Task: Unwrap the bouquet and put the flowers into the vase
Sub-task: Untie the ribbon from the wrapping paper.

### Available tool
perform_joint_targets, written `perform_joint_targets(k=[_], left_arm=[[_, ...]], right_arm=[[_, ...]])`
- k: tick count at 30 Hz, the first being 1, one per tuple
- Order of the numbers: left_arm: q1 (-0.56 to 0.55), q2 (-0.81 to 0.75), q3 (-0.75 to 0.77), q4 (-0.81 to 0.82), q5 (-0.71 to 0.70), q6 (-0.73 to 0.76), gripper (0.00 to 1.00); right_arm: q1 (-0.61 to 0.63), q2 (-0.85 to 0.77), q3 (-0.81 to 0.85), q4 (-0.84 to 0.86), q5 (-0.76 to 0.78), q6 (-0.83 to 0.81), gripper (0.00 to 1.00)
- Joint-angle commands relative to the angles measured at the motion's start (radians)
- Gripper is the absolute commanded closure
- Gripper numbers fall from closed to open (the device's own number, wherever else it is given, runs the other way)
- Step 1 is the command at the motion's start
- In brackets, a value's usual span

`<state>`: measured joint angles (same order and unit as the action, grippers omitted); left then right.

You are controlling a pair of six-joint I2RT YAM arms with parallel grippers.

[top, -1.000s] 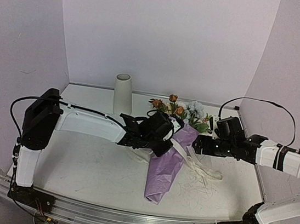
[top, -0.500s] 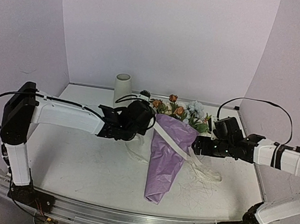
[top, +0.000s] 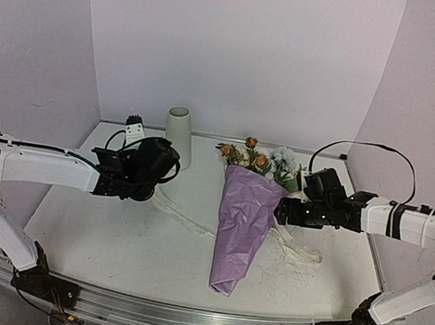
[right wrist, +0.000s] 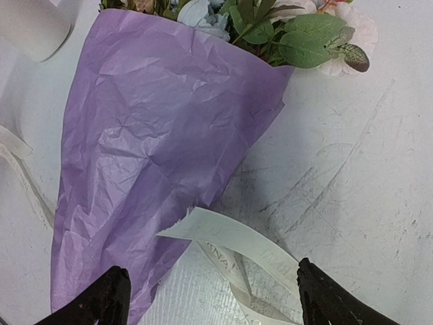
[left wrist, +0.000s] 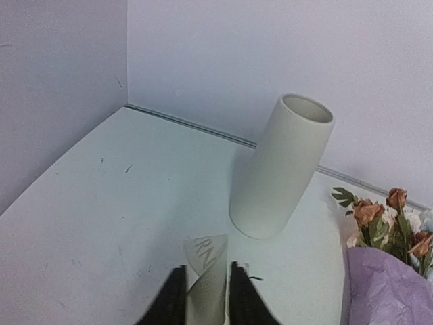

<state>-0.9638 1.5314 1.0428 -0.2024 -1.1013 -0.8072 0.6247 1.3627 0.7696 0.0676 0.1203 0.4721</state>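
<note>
Lilac-pink crinkled paper (top: pixel 233 241) nearest: pointed tip of the bouquet (top: pixel 246 198) close to the near edge of the table (top: pixel 96 235), a little right of centre, cone lying flat and widening toward the far edge. No bow visible round the paper, and the wrap itself closed about the stems, so unwrapping judged only part done. Cream ribbon (top: pixel 186 216) loose on the tabletop instead, one run trailing from the cone's left side toward the left gripper (left wrist: pixel 206 281), another looped on the right side beneath the right gripper (right wrist: pixel 211 277). Left gripper at mid-table, left of the cone and apart from it, fingers (left wrist: pixel 174 298) narrow with the ribbon's end standing between them; whether pinched or merely lying there, cannot tell. Probably there to carry the tie clear of the bundle. Right gripper just beside the cone's right edge, facing down, jaws spread wide and holding nothing, paper and ribbon below; probably poised to pin or catch the paper's edge for peeling open. Farther back, the flowers (top: pixel 262 159) spilling from the cone's open mouth toward the far edge, orange, pale blue and cream heads with green leaves, none drawn out yet. Farthest, the vase (top: pixel 178 136), upright by the far edge, left of centre, beyond the left gripper, mouth up and nothing in it as far as visible, apart from the blooms, likely parked out of the way until needed.
</note>
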Motion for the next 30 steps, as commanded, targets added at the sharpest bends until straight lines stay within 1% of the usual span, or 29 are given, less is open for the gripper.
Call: perform_joint_targets(k=[1, 2, 4, 8, 11, 15, 17, 19, 21, 25, 26, 27, 28, 30], left_arm=[[0.000, -0.101, -0.068, -0.040, -0.160, -0.179, 0.25], [0.000, -0.109, -0.071, -0.042, -0.166, -0.180, 0.18], [0.000, -0.119, -0.072, -0.044, -0.165, -0.167, 0.13], [0.000, -0.116, -0.081, -0.047, -0.189, -0.175, 0.12], [0.000, -0.103, -0.052, -0.046, -0.161, -0.120, 0.12], [0.000, -0.057, -0.019, -0.043, -0.093, -0.073, 0.12], [0.000, -0.017, 0.030, -0.043, -0.024, 0.007, 0.11], [-0.007, 0.023, 0.071, -0.042, 0.036, 0.068, 0.09], [-0.016, 0.056, 0.095, -0.039, 0.052, 0.098, 0.08], [-0.023, 0.096, 0.136, -0.035, 0.102, 0.143, 0.08], [-0.023, 0.096, 0.134, -0.026, 0.114, 0.144, 0.08], [-0.023, 0.097, 0.126, 0.000, 0.132, 0.154, 0.08], [-0.023, 0.096, 0.120, 0.026, 0.154, 0.179, 0.08], [-0.023, 0.096, 0.118, 0.073, 0.225, 0.223, 0.08]], right_arm=[[0.006, 0.051, 0.044, -0.019, -0.010, 0.002, 0.15], [0.006, 0.065, 0.050, -0.016, -0.011, 0.004, 0.16], [0.006, 0.099, 0.081, -0.014, -0.025, 0.008, 0.20], [0.006, 0.161, 0.136, -0.008, -0.036, 0.031, 0.23], [0.006, 0.202, 0.169, -0.006, -0.026, 0.053, 0.27], [0.006, 0.235, 0.184, -0.002, -0.017, 0.064, 0.40], [0.006, 0.247, 0.190, -0.002, -0.008, 0.070, 0.48], [0.006, 0.251, 0.193, -0.002, -0.004, 0.070, 0.51], [0.006, 0.256, 0.192, -0.002, 0.005, 0.072, 0.59], [0.006, 0.271, 0.201, -0.003, -0.007, 0.074, 0.63], [0.006, 0.269, 0.198, -0.003, -0.010, 0.073, 0.69], [0.006, 0.267, 0.194, -0.003, -0.009, 0.075, 0.72], [0.006, 0.263, 0.188, -0.002, -0.005, 0.078, 0.80], [0.006, 0.247, 0.180, -0.006, 0.009, 0.085, 0.93]])
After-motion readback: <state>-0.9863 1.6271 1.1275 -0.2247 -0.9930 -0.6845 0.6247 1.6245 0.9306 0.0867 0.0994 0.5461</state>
